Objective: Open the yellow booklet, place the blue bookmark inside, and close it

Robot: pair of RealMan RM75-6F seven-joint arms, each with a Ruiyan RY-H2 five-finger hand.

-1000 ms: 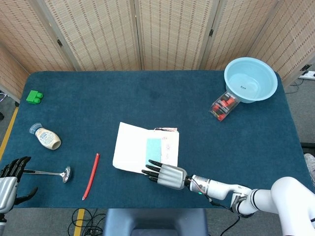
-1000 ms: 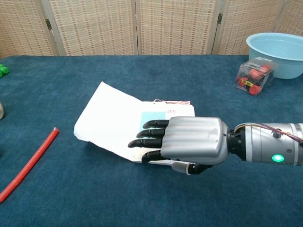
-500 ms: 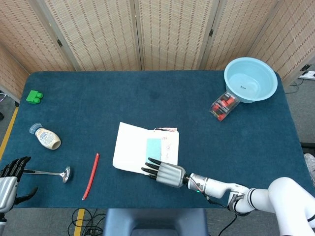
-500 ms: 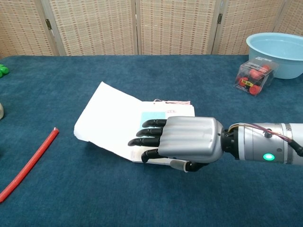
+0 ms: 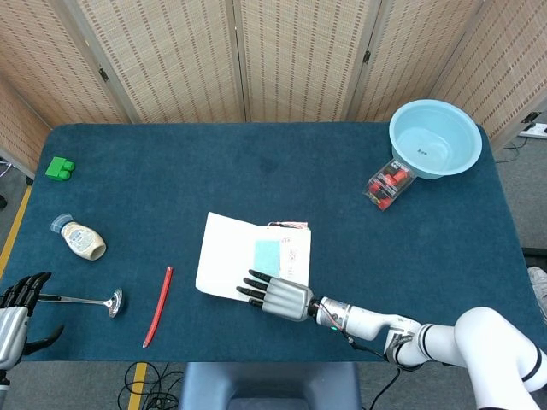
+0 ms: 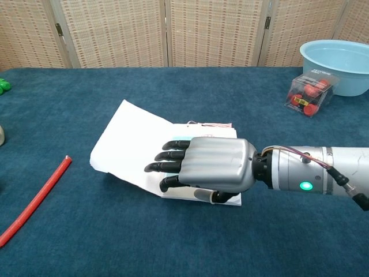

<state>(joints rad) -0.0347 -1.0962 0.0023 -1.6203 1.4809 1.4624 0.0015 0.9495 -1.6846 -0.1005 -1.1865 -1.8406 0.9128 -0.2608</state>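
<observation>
The booklet [image 5: 226, 256] [image 6: 132, 141] lies open on the blue tablecloth, white pages up, its left page slightly raised. The blue bookmark [image 5: 267, 254] rests on the right-hand page. My right hand [image 5: 275, 295] [image 6: 207, 169] lies palm down over the booklet's near edge, fingers stretched leftward across the pages. In the chest view it hides most of the bookmark. Its thumb sits low by the booklet's front edge. My left hand [image 5: 17, 312] stays at the table's near left corner, fingers spread, holding nothing.
A red stick [image 5: 157, 305] [image 6: 34, 199] lies left of the booklet. Further left are a metal spoon [image 5: 85, 300], a small bottle [image 5: 79, 238] and a green block [image 5: 60, 168]. A light blue bowl [image 5: 434, 137] and a clear box of red items [image 5: 390, 184] stand far right.
My right hand has slid leftward over the open pages and now covers more of the bookmark. The booklet and my left hand have not moved.
</observation>
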